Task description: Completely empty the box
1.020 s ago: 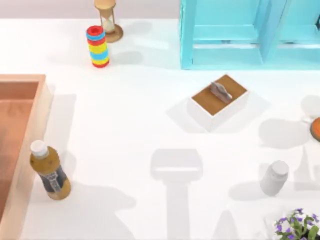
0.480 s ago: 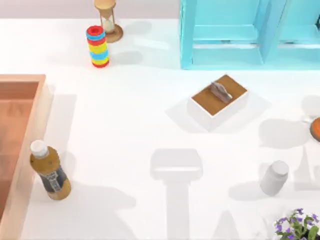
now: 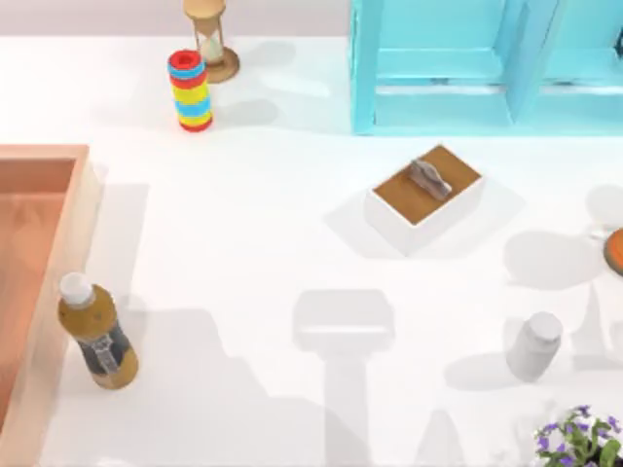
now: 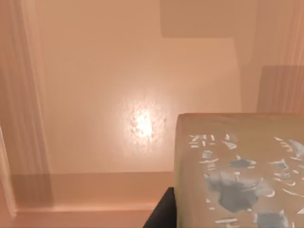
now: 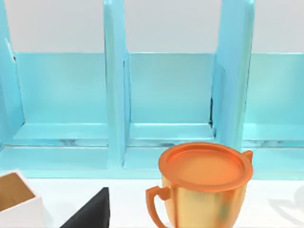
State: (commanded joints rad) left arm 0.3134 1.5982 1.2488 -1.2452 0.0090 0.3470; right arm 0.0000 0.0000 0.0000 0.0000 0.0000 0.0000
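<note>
The box [image 3: 60,255] is a large shallow salmon-orange bin with thick pale walls at the table's left edge, cut off by the top view's border. The left wrist view looks down onto the box floor [image 4: 118,95] from close up. A tan block with grey flecks [image 4: 237,171] sits very near that camera, beside a dark part of my left gripper [image 4: 164,214]. Whether the block is held I cannot tell. A dark part of my right gripper [image 5: 90,211] shows to the left of the orange cup [image 5: 204,183].
A brown-liquid bottle [image 3: 95,333] stands just outside the box's right wall. A white box with brown top [image 3: 425,197] sits mid-table, a white bottle [image 3: 533,346] and flowers [image 3: 576,440] front right. Stacked rings [image 3: 191,90], an hourglass [image 3: 210,37] and a blue shelf [image 3: 438,68] line the back.
The arm shadow beside the brown bottle has grown and spread toward the table's middle. The objects on the table have not moved.
</note>
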